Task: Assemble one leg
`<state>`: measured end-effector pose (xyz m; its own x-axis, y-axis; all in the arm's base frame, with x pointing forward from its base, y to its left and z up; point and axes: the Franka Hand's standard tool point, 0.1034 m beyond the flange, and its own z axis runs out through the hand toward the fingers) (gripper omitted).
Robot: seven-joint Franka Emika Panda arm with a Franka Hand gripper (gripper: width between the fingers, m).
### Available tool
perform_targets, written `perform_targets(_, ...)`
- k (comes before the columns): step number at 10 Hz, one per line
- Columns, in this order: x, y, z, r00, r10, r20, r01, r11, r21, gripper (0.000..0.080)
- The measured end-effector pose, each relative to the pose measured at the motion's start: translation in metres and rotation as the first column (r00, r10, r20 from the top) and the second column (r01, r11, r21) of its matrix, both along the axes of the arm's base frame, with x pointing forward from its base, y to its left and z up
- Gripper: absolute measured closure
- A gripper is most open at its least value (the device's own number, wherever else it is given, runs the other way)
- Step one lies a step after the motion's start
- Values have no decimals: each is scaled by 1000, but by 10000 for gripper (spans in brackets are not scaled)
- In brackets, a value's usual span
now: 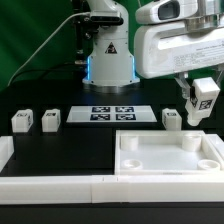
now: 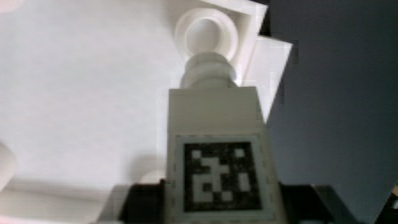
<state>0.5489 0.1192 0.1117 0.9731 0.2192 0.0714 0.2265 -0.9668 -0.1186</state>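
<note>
**Over the tabletop's far corner: a leg pinched in the gripper**

On the exterior view's right, the gripper (image 1: 204, 98) hangs above the black table (image 1: 70, 150), its two fingers pinching the leg (image 1: 206, 101) from either side. The leg is a small white block, and its black-and-white square marker faces the exterior camera. It is raised off the table, over the far corner of the tabletop (image 1: 165, 172) on the exterior view's right, and it appears clear of the tabletop's rim.

The wrist view looks along the held leg (image 2: 217, 125). Its marker fills the near end, and a dark finger (image 2: 139, 203) shows at each side of it. The gripper (image 2: 222, 205) is clamped on the block's marker end. The leg's narrower, rounded end points away from the camera toward a round corner hole (image 2: 215, 22) in the white tabletop (image 2: 89, 90). Whether the tip touches the hole cannot be told.

Three loose legs lie on the table. One (image 1: 172, 118) is just behind the tabletop, and two (image 1: 22, 122) (image 1: 50, 120) are side by side on the exterior view's left. The marker board (image 1: 112, 113) lies flat between these groups, in front of the robot base (image 1: 108, 55). A white rail (image 1: 50, 186) runs along the near edge.
</note>
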Motion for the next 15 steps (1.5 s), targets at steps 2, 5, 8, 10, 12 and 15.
perform_targets(2,2,-1,0,1000,-1,21,1,1000,1,508)
perform_targets(5,8,-3,0,997,-11,80,10,1000,4,508)
perform_targets(8,31,-20,5,951,-67,302,64,998,20,508)
perform_targets(10,47,-19,10,950,-72,304,67,997,28,508)
perform_targets(12,57,-18,9,943,-73,325,67,997,32,508)
perform_targets(15,62,-26,7,883,-66,464,65,998,19,508)
